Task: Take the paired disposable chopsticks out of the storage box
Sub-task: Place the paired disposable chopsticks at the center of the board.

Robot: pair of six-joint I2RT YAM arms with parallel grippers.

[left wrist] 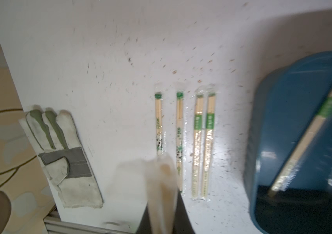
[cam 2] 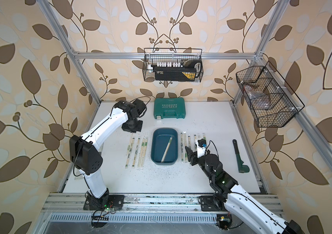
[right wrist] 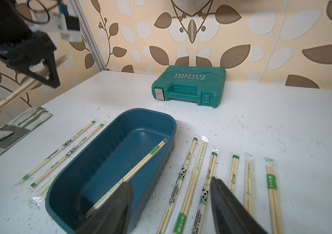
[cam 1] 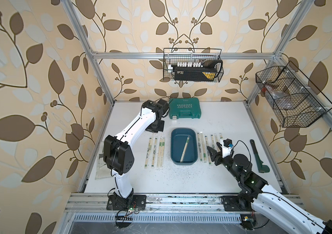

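Right wrist: wrapped pale chopstick pair (right wrist: 141, 166) leans up to the storage box (right wrist: 172, 133) rim beside the spread right end effector (right wrist: 171, 180); left end effector (right wrist: 48, 78) clamps another pair (right wrist: 9, 99).

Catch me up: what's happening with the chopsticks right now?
The left gripper is shut on a wrapped chopstick pair, held in the air away from the storage box. The right gripper hangs open beside the box, above a row of pairs on the table. One last pair lies inside the box; another row lies on its other side.
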